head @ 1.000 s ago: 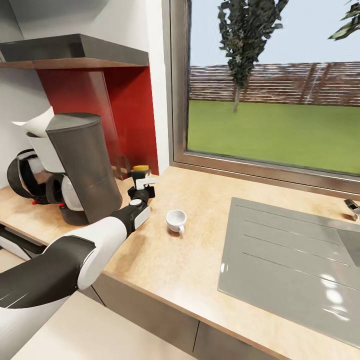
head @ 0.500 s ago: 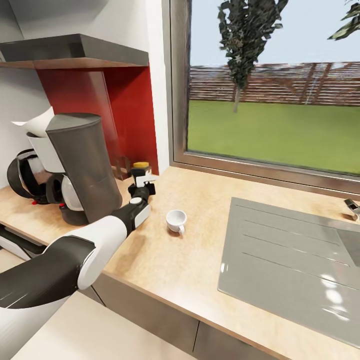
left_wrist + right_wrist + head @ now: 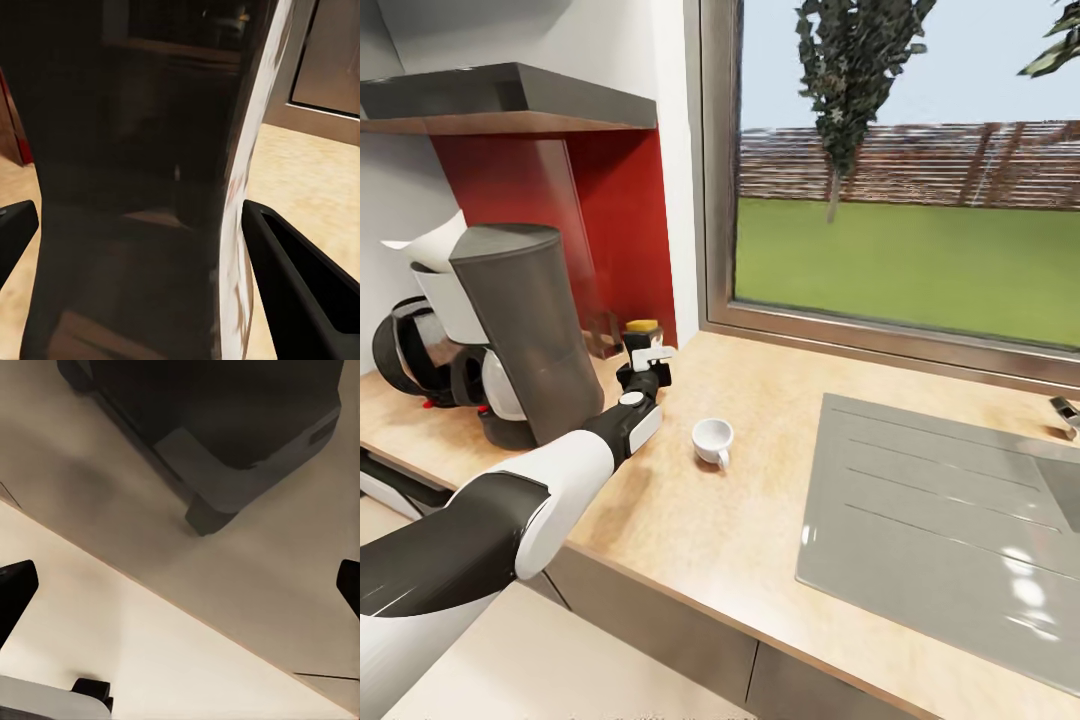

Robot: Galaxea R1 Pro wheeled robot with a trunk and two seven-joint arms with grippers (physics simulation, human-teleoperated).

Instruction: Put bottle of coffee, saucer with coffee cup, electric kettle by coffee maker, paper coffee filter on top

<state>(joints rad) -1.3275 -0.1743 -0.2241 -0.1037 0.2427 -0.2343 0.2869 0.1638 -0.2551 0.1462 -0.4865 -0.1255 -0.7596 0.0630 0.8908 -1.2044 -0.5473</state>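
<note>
From the head camera, the left gripper (image 3: 643,362) reaches to the bottle of coffee (image 3: 641,333), which stands on the kitchen countertop (image 3: 740,500) just beside the coffee maker (image 3: 525,330); the paper coffee filter (image 3: 430,245) sits on top, the electric kettle (image 3: 405,355) behind, the coffee cup (image 3: 712,441) nearby.

In the left wrist view, the dark bottle of coffee (image 3: 142,187) stands between the fingers (image 3: 300,285), which have closed in against both its sides.

In the right wrist view, the right gripper's fingertips (image 3: 15,589) stand wide apart over pale floor.
</note>
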